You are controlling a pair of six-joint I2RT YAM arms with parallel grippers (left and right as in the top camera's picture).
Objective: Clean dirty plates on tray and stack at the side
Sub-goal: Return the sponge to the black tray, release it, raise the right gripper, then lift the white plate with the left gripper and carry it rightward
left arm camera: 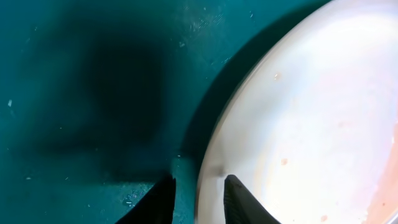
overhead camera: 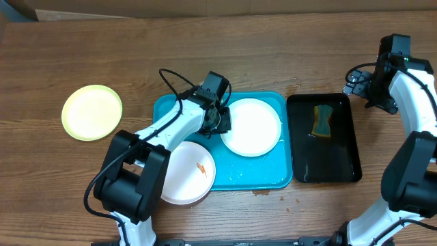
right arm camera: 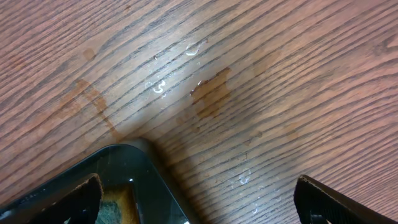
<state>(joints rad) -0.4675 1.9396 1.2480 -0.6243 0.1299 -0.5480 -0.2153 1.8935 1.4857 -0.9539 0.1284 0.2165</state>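
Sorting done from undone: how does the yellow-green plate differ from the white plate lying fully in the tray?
The yellow-green plate lies on bare table left of the tray; the white plate lies inside it. Nothing touches the yellow-green plate; the left gripper straddles the white plate's rim. Both are round, shallow, face up.

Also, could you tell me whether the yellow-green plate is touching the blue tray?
Apart. The overhead view shows the yellow-green plate lying left of the blue tray, with bare table between them.
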